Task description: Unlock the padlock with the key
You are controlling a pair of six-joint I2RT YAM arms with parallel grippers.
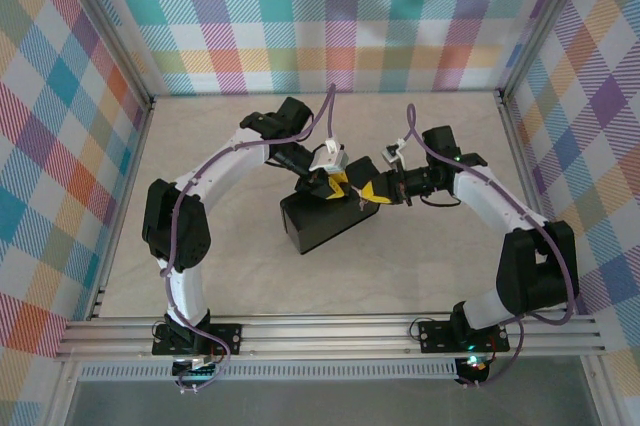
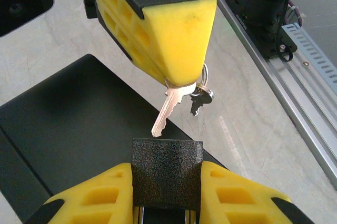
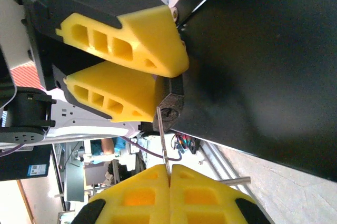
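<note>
Illumination is bright, even and diffuse, apparently from overhead. Shadows are soft. The right wrist view's background is overexposed and slightly blurred.

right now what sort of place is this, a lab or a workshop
Probably a robot test cell in a lab: plaid-printed walls box in a pale table, and the left arm and right arm are bolted to an aluminium rail at its near edge.

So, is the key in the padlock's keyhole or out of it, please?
Out. In the left wrist view the key shows its whole blade, tip just short of the padlock.
</note>
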